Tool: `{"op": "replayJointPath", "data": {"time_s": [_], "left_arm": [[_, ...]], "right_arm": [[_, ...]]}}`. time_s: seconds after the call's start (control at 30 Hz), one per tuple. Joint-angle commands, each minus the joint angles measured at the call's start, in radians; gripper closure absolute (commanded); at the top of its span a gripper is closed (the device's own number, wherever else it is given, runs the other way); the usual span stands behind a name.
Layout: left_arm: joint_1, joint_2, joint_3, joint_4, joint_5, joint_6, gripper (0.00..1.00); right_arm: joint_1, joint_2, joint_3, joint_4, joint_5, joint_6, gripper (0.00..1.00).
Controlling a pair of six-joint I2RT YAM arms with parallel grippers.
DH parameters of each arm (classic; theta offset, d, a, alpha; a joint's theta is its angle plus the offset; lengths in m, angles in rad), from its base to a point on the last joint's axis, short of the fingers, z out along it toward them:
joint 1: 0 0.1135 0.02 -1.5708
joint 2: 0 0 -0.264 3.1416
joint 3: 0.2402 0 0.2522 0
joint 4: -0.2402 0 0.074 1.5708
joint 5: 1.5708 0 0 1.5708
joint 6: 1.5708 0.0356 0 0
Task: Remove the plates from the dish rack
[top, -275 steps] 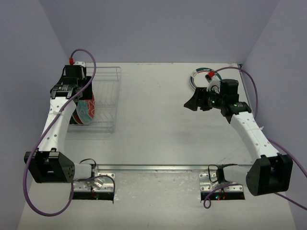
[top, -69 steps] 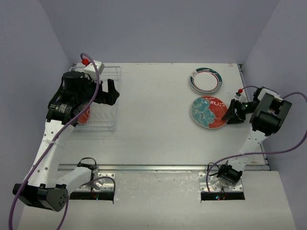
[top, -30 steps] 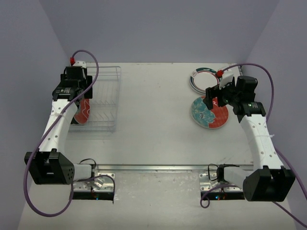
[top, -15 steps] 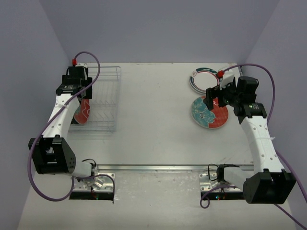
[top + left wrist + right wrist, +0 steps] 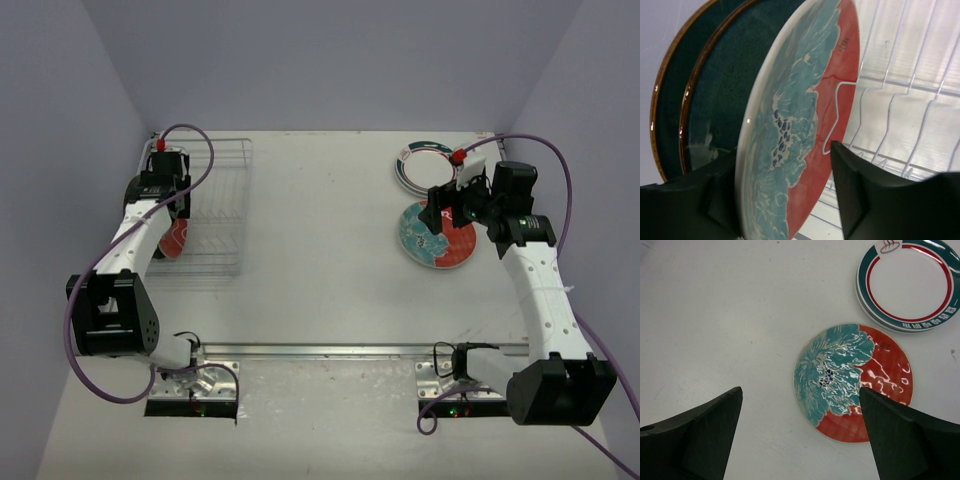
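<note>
In the dish rack (image 5: 222, 205) a red-and-teal plate (image 5: 805, 130) stands on edge. My left gripper (image 5: 784, 150) is open and straddles its rim, one finger behind it and the other finger (image 5: 865, 200) in front, with a slim gap to the red face. Two dark teal plates (image 5: 715, 100) stand behind it. From above, the left gripper (image 5: 168, 212) sits at the rack's left side. My right gripper (image 5: 800, 390) hovers wide open over a second red-and-teal plate (image 5: 855, 380) lying flat on the table, holding nothing.
A white plate with a green and red rim (image 5: 910, 285) lies flat just beyond the red-and-teal one, near the table's far right corner (image 5: 428, 165). The rack's wire prongs (image 5: 900, 100) stand to the right of the held-over plate. Purple walls close in both sides.
My left gripper has settled lower over the standing plate and its jaws have narrowed around the rim. The right arm has moved up and over the plate on the table.
</note>
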State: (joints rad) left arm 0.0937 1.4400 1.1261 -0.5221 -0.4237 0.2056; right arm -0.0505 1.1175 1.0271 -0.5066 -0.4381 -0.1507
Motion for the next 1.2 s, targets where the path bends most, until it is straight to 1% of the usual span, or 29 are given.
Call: {"op": "replayJointPath", "data": {"time_s": [0.0, 0.13, 0.17, 0.2, 0.3, 0.37, 0.4, 0.5, 0.63, 0.77, 0.83, 0.87, 0.9, 0.93, 1.03, 1.07, 1.1, 1.13, 1.17], "left_arm": [[0.006, 0.005, -0.021, 0.038, 0.037, -0.023, 0.53], [0.006, -0.012, -0.01, 0.042, 0.034, -0.02, 0.67], [0.006, -0.013, -0.005, 0.042, 0.033, -0.017, 0.68], [0.007, -0.024, 0.004, 0.038, 0.026, -0.017, 0.74], [0.006, -0.046, 0.037, 0.038, 0.018, -0.01, 0.84], [0.007, -0.066, 0.053, 0.052, 0.008, 0.001, 0.94], [0.006, -0.075, 0.058, 0.059, 0.004, 0.007, 0.97], [0.006, -0.101, 0.104, 0.081, -0.023, 0.044, 1.0], [0.006, -0.136, 0.21, 0.081, -0.021, 0.086, 1.0], [0.006, -0.191, 0.32, 0.054, 0.071, 0.106, 1.0], [0.006, -0.224, 0.36, 0.033, 0.198, 0.112, 1.0], [0.006, -0.235, 0.379, 0.03, 0.208, 0.11, 1.0], [0.007, -0.246, 0.398, -0.007, 0.313, 0.11, 1.0], [0.006, -0.255, 0.43, -0.03, 0.384, 0.111, 1.0], [0.005, -0.313, 0.448, -0.147, 0.802, 0.126, 1.0], [0.004, -0.323, 0.441, -0.167, 0.877, 0.119, 1.0], [0.003, -0.338, 0.432, -0.191, 0.965, 0.116, 1.0], [0.003, -0.347, 0.421, -0.213, 1.097, 0.114, 1.0], [0.003, -0.353, 0.407, -0.23, 1.106, 0.109, 1.0]], "right_arm": [[0.0, 0.0, 0.044, 0.004, -0.046, 0.032, 0.01], [0.0, -0.002, 0.044, -0.001, -0.057, 0.045, 0.01], [0.0, -0.002, 0.043, -0.001, -0.058, 0.047, 0.01], [0.0, -0.004, 0.041, -0.002, -0.067, 0.049, 0.01], [0.0, -0.007, 0.037, -0.004, -0.077, 0.06, 0.01], [0.0, -0.008, 0.032, -0.005, -0.09, 0.067, 0.01], [0.0, -0.007, 0.03, -0.006, -0.094, 0.07, 0.01], [0.0, 0.0, 0.015, -0.004, -0.117, 0.088, 0.01], [0.0, 0.002, 0.001, 0.006, -0.133, 0.106, 0.01], [0.0, 0.014, 0.005, 0.018, -0.158, 0.133, 0.01], [0.0, 0.027, 0.018, 0.019, -0.188, 0.146, 0.01], [0.0, 0.033, 0.024, 0.019, -0.19, 0.163, 0.01], [0.0, 0.038, 0.029, 0.019, -0.22, 0.182, 0.01], [0.0, 0.045, 0.035, 0.021, -0.242, 0.192, 0.01], [0.008, 0.067, 0.056, 0.038, -0.387, 0.234, 0.01], [0.016, 0.07, 0.059, 0.043, -0.453, 0.244, 0.01], [0.029, 0.073, 0.063, 0.05, -0.479, 0.253, 0.01], [0.044, 0.071, 0.064, 0.054, -0.495, 0.253, 0.01], [0.065, 0.071, 0.065, 0.057, -0.504, 0.252, 0.01]]}}
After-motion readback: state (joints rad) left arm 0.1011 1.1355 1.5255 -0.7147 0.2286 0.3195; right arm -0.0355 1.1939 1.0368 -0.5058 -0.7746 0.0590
